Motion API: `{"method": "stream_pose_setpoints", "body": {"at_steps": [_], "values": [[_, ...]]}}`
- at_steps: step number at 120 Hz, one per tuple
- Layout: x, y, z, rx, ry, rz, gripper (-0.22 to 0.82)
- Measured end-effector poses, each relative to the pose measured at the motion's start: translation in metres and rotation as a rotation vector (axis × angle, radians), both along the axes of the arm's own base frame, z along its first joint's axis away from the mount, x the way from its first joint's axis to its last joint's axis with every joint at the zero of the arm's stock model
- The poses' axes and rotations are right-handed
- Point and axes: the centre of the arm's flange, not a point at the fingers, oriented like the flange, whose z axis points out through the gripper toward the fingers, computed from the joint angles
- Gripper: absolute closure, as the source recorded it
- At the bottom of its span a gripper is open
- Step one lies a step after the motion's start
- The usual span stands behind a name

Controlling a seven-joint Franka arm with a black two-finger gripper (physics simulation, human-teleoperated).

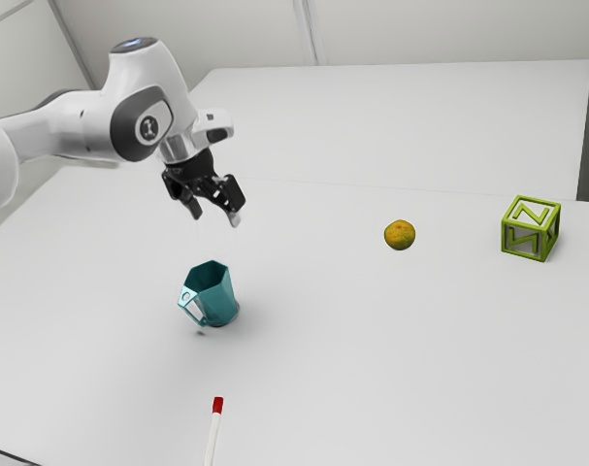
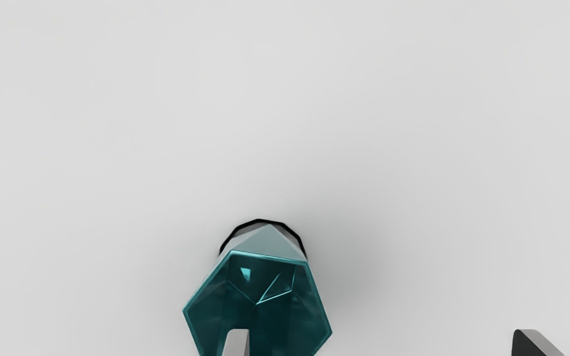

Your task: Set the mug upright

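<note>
My gripper (image 1: 216, 213) hangs in the air above the teal mug (image 1: 213, 299), with its fingers spread and nothing between them. The mug leans on the white table, its mouth tipped up toward the exterior view's left and its handle low on that same side. Looking down from the hand, I see into the angular mouth of the mug (image 2: 270, 316), with a dark-edged base past the rim. One fingertip of the gripper (image 2: 385, 342) overlaps the mouth in the wrist view; the other is off to the mug's side, over bare table.
An orange fruit (image 1: 400, 235) sits on the table (image 1: 372, 369) toward the exterior view's right, with a green letter block (image 1: 531, 229) farther over. A white stick with a red tip (image 1: 217, 406) lies nearer the exterior camera than the mug.
</note>
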Motion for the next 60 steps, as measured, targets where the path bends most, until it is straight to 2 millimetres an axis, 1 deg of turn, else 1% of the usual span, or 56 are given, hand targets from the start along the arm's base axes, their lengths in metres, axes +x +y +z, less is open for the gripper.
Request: {"method": "stream_pose_setpoints", "body": {"at_steps": [6,34,60], "values": [[0.002,0.0,0.006,-0.001,0.011,0.001,0.03],[0.024,0.001,0.052,-0.001,0.021,0.006,0.02],[0.032,0.009,0.095,0.003,0.019,0.018,0.02]]}}
